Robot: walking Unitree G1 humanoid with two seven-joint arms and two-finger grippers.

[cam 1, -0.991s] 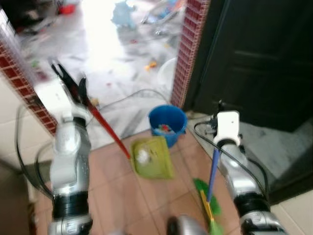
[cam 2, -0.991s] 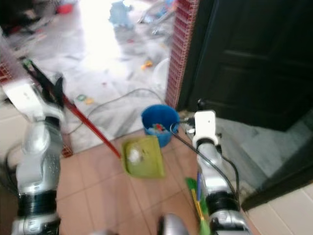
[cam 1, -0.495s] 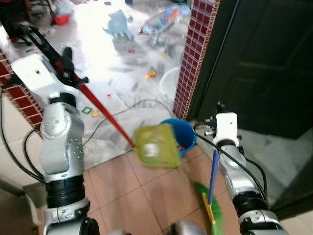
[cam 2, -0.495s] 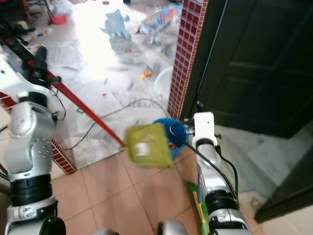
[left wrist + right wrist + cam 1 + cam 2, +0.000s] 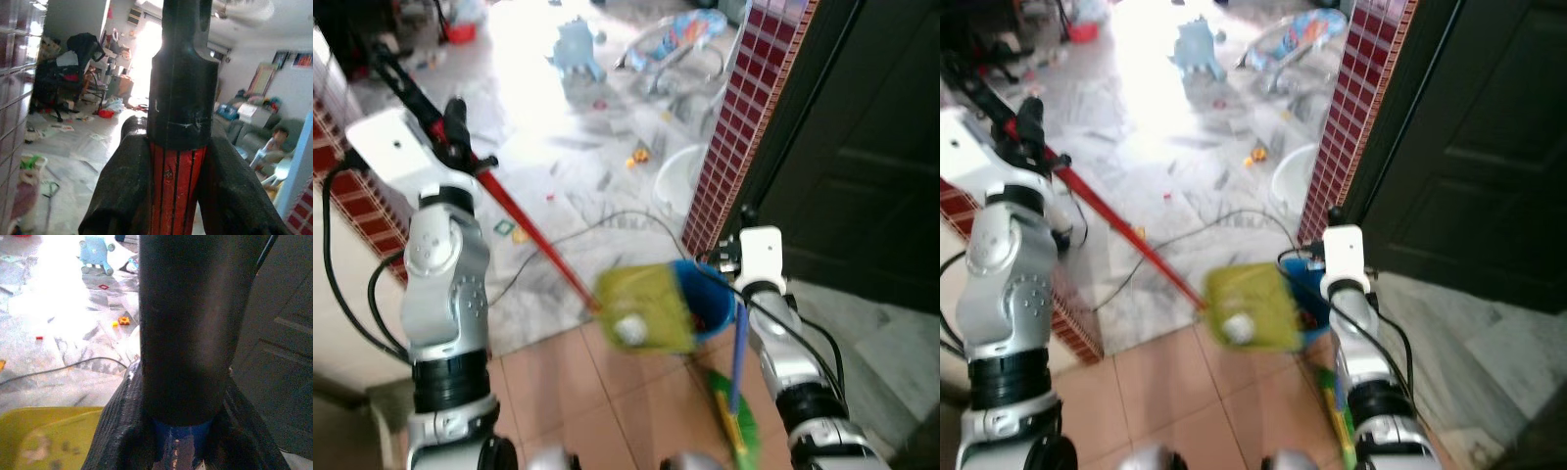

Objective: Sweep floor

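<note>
- Holding the dustpan's red handle (image 5: 524, 235) high, your left gripper (image 5: 450, 122) has both black fingers (image 5: 122, 196) clamped on the shaft just below its black end cap, as the left wrist view shows.
- That raised grip puts the yellow-green dustpan (image 5: 641, 308) off the floor, hanging over the near rim of the blue bucket (image 5: 710, 304); you are most likely at the emptying step, tipping the pan's load in.
- Look at the pan: a pale, roundish clump (image 5: 628, 330) sits near its lower edge (blurred, so you cannot say what it is), which suggests the load has not yet gone into the bucket.
- Note that the bucket already holds something; a small red patch (image 5: 700, 321) shows inside, too indistinct to name.
- Your right gripper (image 5: 181, 431) is closed around the broom's blue pole (image 5: 740, 357), fingers pressed on either side just below the black grip, as the right wrist view shows.
- Parked that way, the broom stands nearly upright just beside the bucket, its green head (image 5: 736, 421) down on the tan tiles, probably to keep it out of the pan's path.
- Beyond the brick pillar (image 5: 744, 117), the marble floor (image 5: 558, 147) carries scattered toys and scraps, and a thin cable (image 5: 607, 217) runs across it, so plenty remains to sweep.
</note>
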